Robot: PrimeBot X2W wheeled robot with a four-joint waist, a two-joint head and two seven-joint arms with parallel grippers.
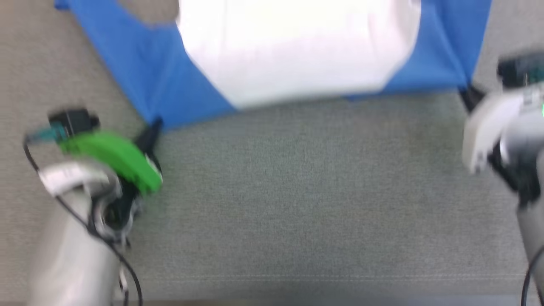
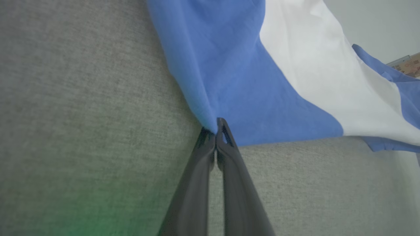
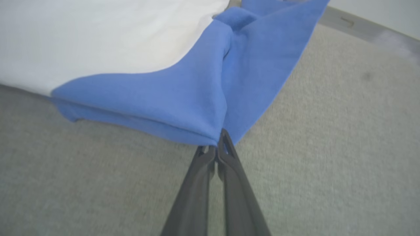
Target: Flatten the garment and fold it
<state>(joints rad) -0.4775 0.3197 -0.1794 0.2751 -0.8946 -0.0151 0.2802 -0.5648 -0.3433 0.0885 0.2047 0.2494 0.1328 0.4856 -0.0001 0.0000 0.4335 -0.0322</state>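
The flattening step was in hand, by my reading; no fold had yet been made. The garment (image 1: 297,51) was spread over the far part of the grey surface (image 1: 323,191), with its white body in the middle and its blue parts out to either side. Its near edge ran taut between the two arms.

The left jaws were clenched on the blue corner at the garment's near left end, and the right jaws were clenched on the blue corner at its near right end. Each wrist view showed two dark fingers (image 2: 229,154) pressed together with cloth nipped at their tips. At the right corner the blue cloth bunched into a thick pleat just beyond the jaws, and the hem there seemed to hang slightly off the surface, with shadow under it.

The next move likely called for pulling both corners evenly apart while lowering the near edge, so that the pleat smoothed out before either grip let go. A lopsided pull would skew the thin cloth.

No brand, label or print was readable on the garment. Past its far blue part, a small yellowish printed item (image 2: 408,64) carried marks too small to read.
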